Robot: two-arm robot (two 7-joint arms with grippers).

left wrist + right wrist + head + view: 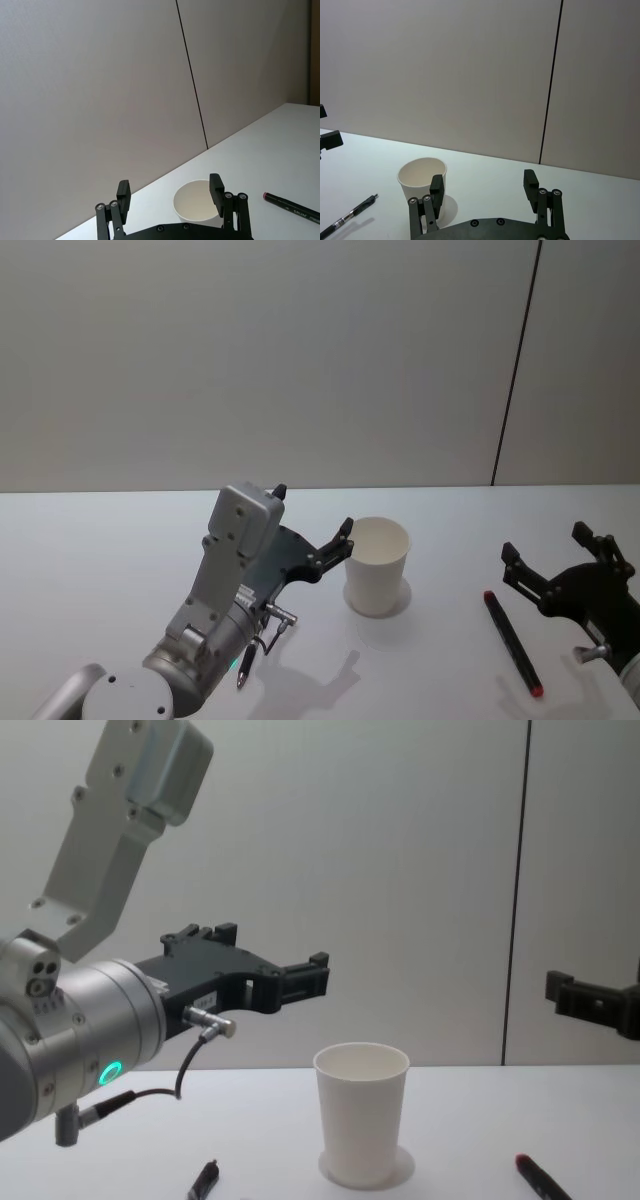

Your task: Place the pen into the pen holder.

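Note:
The pen holder [377, 565] is a white paper cup, upright mid-table. One pen [512, 640], black with red ends, lies to the cup's right. A second, black pen [245, 662] lies to its left, partly under my left arm. My left gripper [313, 512] hovers open and empty just left of the cup's rim, above the table. My right gripper [545, 543] is open and empty beside the red-ended pen, on its right. The left wrist view has the cup [196, 207] and the red-ended pen [292, 207] beyond the open left gripper [170, 192].
The white table [100, 560] runs back to a plain grey wall with a dark vertical seam [515, 360]. In the right wrist view the black pen [347, 217] lies left of the cup [420, 180].

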